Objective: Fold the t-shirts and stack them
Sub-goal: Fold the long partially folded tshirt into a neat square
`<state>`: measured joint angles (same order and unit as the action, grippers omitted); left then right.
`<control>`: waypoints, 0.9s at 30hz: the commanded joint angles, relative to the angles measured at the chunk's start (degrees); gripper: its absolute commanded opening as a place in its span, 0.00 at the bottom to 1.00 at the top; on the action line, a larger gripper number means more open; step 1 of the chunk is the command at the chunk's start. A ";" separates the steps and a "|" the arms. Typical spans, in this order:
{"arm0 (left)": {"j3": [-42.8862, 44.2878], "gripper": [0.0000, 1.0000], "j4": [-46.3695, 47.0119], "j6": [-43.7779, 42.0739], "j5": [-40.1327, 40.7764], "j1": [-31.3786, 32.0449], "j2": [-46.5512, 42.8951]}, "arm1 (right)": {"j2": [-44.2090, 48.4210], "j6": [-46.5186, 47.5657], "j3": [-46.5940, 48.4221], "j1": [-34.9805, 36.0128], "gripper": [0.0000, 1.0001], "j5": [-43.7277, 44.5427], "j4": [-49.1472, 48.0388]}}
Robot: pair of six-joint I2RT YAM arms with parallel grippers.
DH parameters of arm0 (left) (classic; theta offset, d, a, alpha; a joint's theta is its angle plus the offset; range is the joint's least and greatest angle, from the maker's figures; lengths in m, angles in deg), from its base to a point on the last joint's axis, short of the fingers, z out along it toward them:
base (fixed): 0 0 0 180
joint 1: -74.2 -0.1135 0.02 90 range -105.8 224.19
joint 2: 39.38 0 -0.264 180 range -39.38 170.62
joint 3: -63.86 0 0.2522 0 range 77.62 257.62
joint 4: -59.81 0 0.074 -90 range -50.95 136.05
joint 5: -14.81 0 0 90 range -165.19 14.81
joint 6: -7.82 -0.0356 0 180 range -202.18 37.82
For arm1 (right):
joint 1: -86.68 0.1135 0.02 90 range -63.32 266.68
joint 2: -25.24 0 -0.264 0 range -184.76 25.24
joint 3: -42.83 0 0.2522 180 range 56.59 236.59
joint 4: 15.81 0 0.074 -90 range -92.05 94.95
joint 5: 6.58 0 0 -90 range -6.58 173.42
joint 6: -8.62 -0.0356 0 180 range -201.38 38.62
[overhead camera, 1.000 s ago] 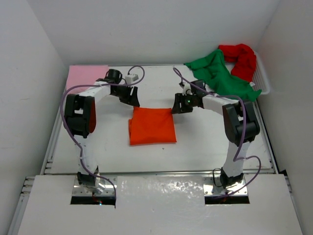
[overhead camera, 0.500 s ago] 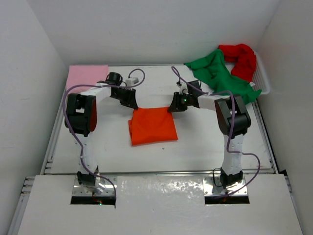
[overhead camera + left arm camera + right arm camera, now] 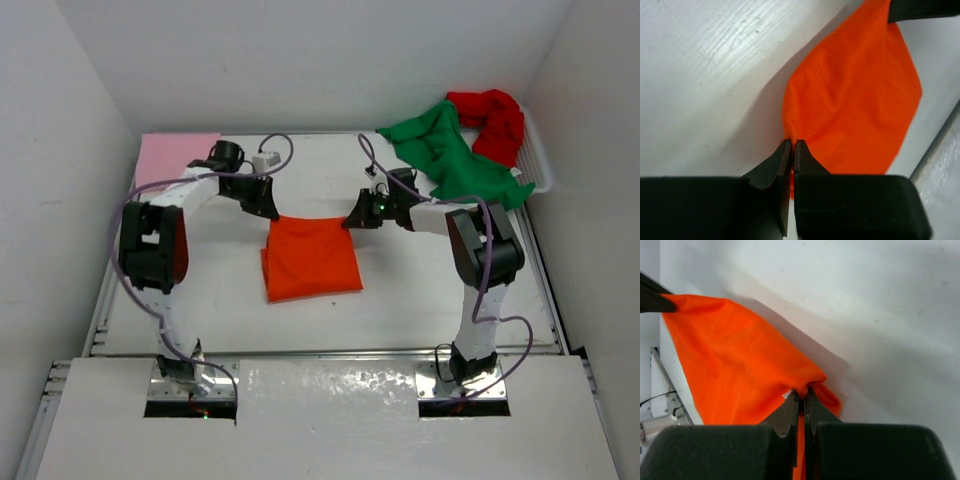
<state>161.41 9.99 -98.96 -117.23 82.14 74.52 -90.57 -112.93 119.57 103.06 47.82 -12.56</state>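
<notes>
The folded orange t-shirt (image 3: 311, 258) lies mid-table, its far edge pulled taut between the two grippers. At its far left corner my left gripper (image 3: 272, 212) is shut on the cloth, and the left wrist view shows the orange t-shirt (image 3: 855, 100) pinched at the left gripper (image 3: 792, 142). The right gripper (image 3: 352, 221) is shut on the far right corner, where the orange t-shirt (image 3: 740, 360) bunches at the right gripper (image 3: 803, 394). A pink t-shirt (image 3: 172, 155) lies folded flat at the far left corner. The green t-shirt (image 3: 447, 152) and red t-shirt (image 3: 493, 120) are heaped at the far right.
A white mesh basket (image 3: 535, 160) holds the green and red heap at the far right corner. White walls close in the table on three sides. Purple cables loop off both arms above the far half of the table.
Both grippers have closed on the orange t-shirt's far corners. That far edge now stands raised and stretched between them, and both arms have shifted slightly to the left.
</notes>
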 commanded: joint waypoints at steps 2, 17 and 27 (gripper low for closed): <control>-2.21 0.00 -5.25 -3.26 0.55 0.14 -14.48 | 7.00 -0.18 0.12 1.55 0.00 -0.53 -4.88; -11.89 0.00 -3.60 0.68 4.78 -6.35 -14.60 | -0.63 -0.79 8.47 5.50 0.00 3.15 -0.92; -15.58 0.10 12.22 4.82 5.22 -11.55 -9.59 | -6.97 -1.06 13.13 5.50 0.08 7.11 -0.66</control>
<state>146.66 13.84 -95.83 -111.20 70.29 64.27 -97.13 -114.54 130.04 109.03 52.17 -12.23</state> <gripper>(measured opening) 0.070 0.069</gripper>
